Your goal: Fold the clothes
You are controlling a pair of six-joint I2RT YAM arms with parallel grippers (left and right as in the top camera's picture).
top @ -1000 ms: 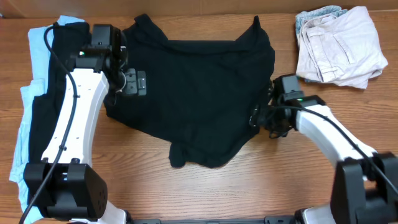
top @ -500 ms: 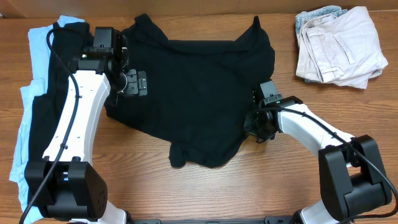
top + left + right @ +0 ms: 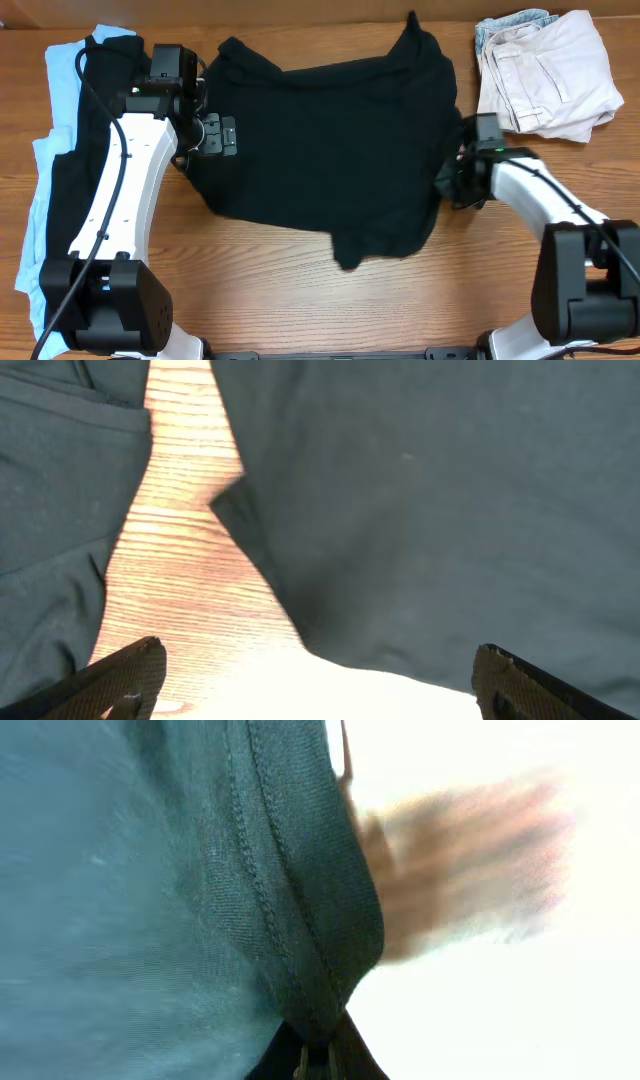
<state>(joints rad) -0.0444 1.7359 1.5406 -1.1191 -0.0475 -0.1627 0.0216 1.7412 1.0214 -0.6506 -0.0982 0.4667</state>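
Two grippers flank the black shirt (image 3: 320, 150), which lies spread over the middle of the table (image 3: 300, 320), wider left to right than front to back. Nearest the robot, the right gripper (image 3: 450, 186) is clamped on the shirt's right-hand hem, so the cloth runs away to its left. Farther back, the left gripper (image 3: 210, 135) hangs over the opposite edge, jaws spread wide and holding nothing. The right arm is pulling the shirt to the right.
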